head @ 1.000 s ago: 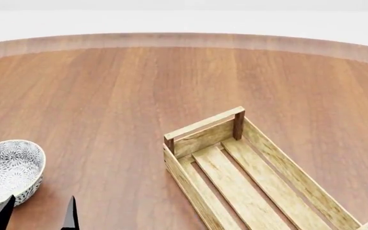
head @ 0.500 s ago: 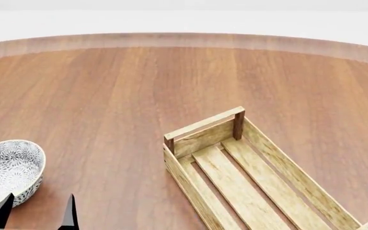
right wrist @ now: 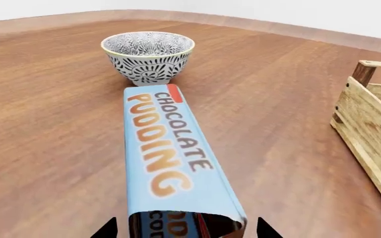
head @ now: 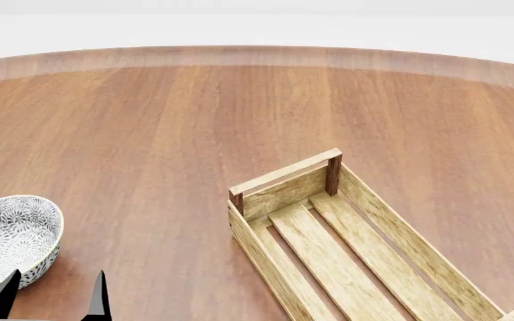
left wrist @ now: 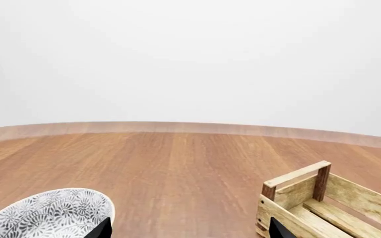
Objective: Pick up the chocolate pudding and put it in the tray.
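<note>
The chocolate pudding (right wrist: 170, 148) shows only in the right wrist view, a long carton with a light blue top and a red corner. It lies lengthwise toward the bowl. My right gripper (right wrist: 185, 229) is open. Its black fingertips (right wrist: 111, 229) stand on either side of the carton's near end, with a small gap on each side. This gripper is out of the head view. The tray (head: 284, 175), a light-wood slatted crate, stands at the head view's lower right and holds nothing; it also shows in the right wrist view (right wrist: 366, 124). My left gripper (head: 53, 299) is open and empty beside the bowl.
A round patterned white-grey bowl (head: 16, 234) sits at the lower left of the wooden table (head: 195, 120), just past the pudding's far end (right wrist: 149, 57). In the left wrist view the bowl (left wrist: 51, 213) and the tray (left wrist: 296, 174) flank the left gripper (left wrist: 189, 230).
</note>
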### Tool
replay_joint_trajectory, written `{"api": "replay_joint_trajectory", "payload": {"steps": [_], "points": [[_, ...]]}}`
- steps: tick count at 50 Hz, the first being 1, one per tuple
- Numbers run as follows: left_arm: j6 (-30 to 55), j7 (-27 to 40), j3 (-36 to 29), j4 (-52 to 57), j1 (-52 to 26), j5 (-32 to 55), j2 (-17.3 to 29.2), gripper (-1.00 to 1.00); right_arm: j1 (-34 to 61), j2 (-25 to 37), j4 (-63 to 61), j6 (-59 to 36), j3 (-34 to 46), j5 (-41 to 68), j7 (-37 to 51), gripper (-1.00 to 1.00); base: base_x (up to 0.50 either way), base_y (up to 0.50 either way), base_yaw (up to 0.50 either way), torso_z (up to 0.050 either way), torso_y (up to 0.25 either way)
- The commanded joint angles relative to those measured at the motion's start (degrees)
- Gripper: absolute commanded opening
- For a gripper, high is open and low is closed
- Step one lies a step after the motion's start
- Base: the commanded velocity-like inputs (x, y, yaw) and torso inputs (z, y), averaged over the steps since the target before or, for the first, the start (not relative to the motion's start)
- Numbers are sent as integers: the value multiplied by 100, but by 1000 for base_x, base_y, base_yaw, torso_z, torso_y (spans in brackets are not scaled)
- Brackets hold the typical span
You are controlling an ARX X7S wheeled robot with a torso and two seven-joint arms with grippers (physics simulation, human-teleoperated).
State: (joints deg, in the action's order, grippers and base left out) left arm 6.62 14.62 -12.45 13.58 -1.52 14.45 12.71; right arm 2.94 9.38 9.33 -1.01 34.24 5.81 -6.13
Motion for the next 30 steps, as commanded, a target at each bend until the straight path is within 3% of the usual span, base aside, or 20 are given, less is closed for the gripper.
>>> {"api": "replay_joint_trajectory", "payload": {"steps": [1,15,16,30], "points": [[-53,18,-33,-71,-18,14,6,100,64,-70,350,203,28,72,-28,100,0,0,0,0,0],[-90,59,-86,-51,-7,23,39,100,97,-88,477,322,85,91,9,100,0,0,0,0,0],[-48,74,-82,-5,-10,34,52,100,88,-71,450,326,95,89,4,-100,0,0,0,0,0],[-85,106,-86,28,18,92,106,100,206,97,78,125,-243,305,247,-100,0,0,0,0,0]]}}
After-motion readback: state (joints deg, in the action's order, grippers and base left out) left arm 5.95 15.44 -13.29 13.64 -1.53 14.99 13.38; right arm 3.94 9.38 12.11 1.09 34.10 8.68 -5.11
